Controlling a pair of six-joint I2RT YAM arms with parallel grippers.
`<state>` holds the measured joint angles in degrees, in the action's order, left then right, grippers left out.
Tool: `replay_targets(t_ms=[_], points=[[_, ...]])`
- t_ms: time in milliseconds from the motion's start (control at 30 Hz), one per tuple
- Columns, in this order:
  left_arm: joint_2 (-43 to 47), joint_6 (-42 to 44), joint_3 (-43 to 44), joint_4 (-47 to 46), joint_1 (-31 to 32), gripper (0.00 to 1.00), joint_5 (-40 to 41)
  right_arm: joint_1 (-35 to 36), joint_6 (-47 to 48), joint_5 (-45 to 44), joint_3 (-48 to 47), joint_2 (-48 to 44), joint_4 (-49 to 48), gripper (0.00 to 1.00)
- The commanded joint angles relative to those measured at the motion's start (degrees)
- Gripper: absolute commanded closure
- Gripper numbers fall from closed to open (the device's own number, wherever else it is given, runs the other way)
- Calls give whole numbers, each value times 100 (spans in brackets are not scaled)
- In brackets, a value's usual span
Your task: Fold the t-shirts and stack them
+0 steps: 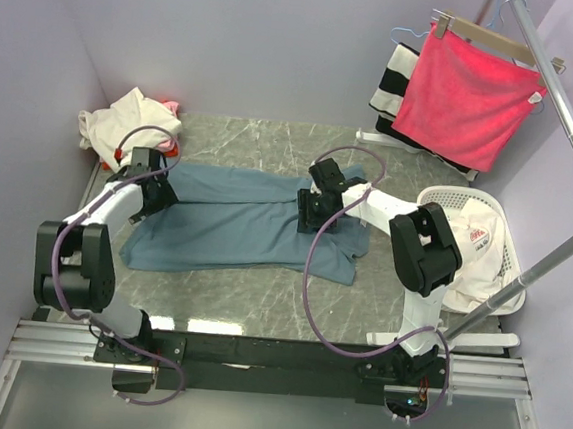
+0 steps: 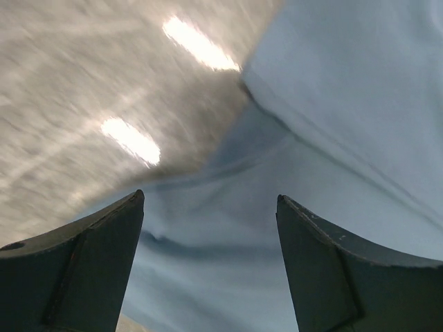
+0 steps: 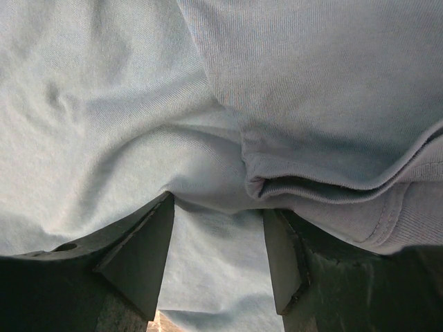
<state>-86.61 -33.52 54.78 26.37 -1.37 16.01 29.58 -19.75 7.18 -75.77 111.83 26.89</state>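
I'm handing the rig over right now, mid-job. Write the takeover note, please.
Left tool: open, empty, over the left end of the blue-grey t-shirt.
Right tool: jaws apart, low on that shirt by a doubled hem; no grip evident.
It lies spread mid-table. Cream shirt crumpled back-left; white printed shirt in the basket.
Done: nothing stacked. Left: fold all, then stack.

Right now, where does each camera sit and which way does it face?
Top external: above and behind, looking down on the table; left arm and right arm show.
Left wrist: faces down at the edge of the blue-grey t-shirt; left gripper open.
Right wrist: close over its folds; right gripper partly shut.
Shared: all three see that t-shirt.
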Motion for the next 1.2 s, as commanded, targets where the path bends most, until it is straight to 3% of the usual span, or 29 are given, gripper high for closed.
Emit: replay_targets(t_ms=[0,133,300,533,800,933,1133,1167], points=[[-242,275,463,-150,83,18,998,-31,103,-23,-18,-64,88,39],[-558,451,568,-378,93,20,1097,-23,120,-15,246,-328,79,39],[-919,574,656,-378,382,30,1098,-31,120,73,343,-294,70,39],[-787,917,454,-536,497,28,711,-23,129,117,370,-250,62,38],[-1463,1145,700,-422,629,33,1115,-31,147,214,378,-206,105,38],[-1561,1172,657,-484,646,47,1159,-32,138,214,414,-206,79,38],[-1535,1049,674,-396,646,82,1745,-23,59,47,510,-118,132,38],[-1535,1006,691,-344,638,82,1852,-23,50,-14,536,-109,140,38]])
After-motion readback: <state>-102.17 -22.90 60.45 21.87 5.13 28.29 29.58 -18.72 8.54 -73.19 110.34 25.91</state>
